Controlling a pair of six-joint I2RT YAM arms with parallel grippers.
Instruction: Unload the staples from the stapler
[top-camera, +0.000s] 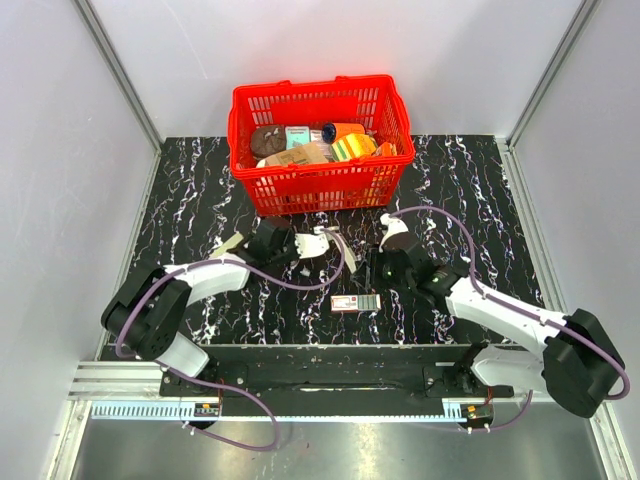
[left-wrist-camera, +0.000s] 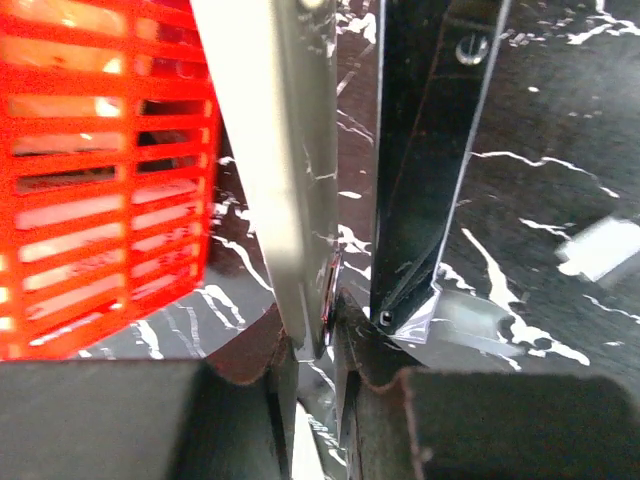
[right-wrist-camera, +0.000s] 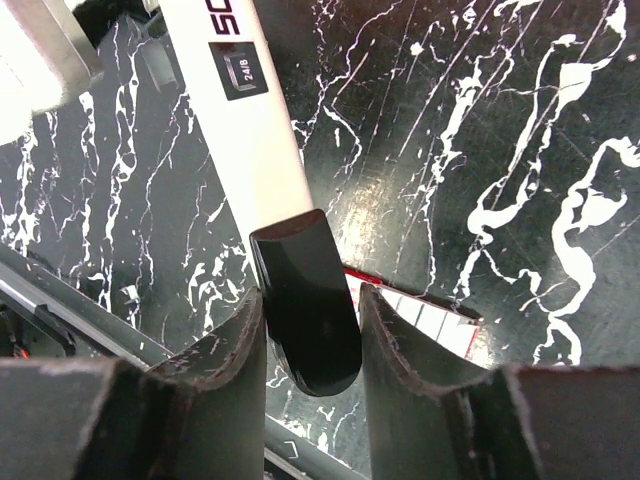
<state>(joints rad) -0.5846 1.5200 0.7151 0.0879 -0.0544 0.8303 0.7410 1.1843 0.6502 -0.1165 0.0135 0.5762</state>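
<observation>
Finds the stapler (top-camera: 340, 250) off the worktop (top-camera: 200, 200), slung between both hands at 6 o'clock of the red basket (top-camera: 320, 195). Lies with the long axis roughly 11-to-5 across the top view. Splays into a narrow V in the left wrist view: silvery strip (left-wrist-camera: 285, 150) toward 11, dark body (left-wrist-camera: 420, 150) toward 1, meeting at what looks like the hinge. Clamped right there by the left hand (left-wrist-camera: 320, 345), closed tight on that end. Pinched at the near, 5 o'clock end by the right hand (right-wrist-camera: 312, 300), fingers (right-wrist-camera: 220, 370) pressed against either side of the glossy black tip (right-wrist-camera: 305, 330) of the white arm (right-wrist-camera: 255, 130). Puts neither hand nearer: both on it, left at 11, right at 5. Probably calls for drawing the right-hand end away from the dark body, widening the V to bare the staple channel. Leaves a red-and-white box (top-camera: 357, 302) flat on the worktop at 6 o'clock of the stapler.
</observation>
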